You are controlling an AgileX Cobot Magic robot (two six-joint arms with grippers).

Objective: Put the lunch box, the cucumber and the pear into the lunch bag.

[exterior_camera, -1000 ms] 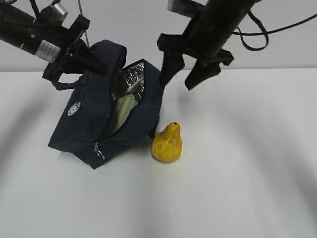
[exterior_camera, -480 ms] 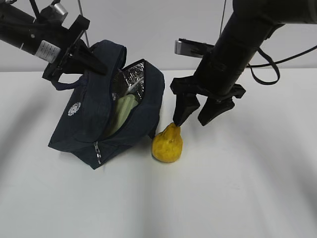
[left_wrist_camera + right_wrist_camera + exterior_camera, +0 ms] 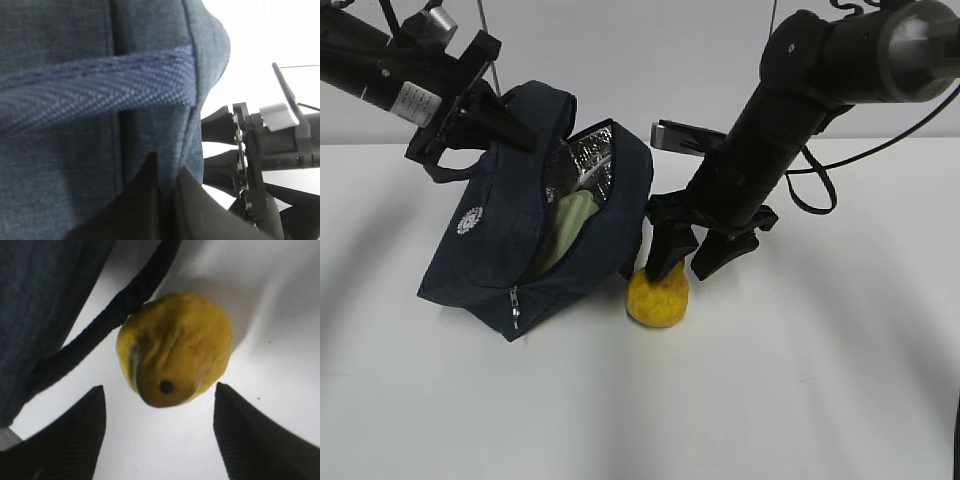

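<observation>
Pear step in hand: the right pincer [image 3: 685,264] hangs wide open over the pear [image 3: 658,296], which stands on the white worktop [image 3: 820,380] just beside the lunch bag [image 3: 535,240]; in the right wrist view both fingers [image 3: 70,435] flank the fruit without touching it, holding nothing. The left pincer [image 3: 485,115] is clamped on the bag's fabric near a handle [image 3: 100,90], propping the mouth open, pale green lunch box [image 3: 570,225] lid showing inside; cucumber not visible. Next, I'd judge: lower around the neck, close gently on the lumpy skin, lift and carry left over the opening, minding the strap [image 3: 100,330] lying against the pear.
</observation>
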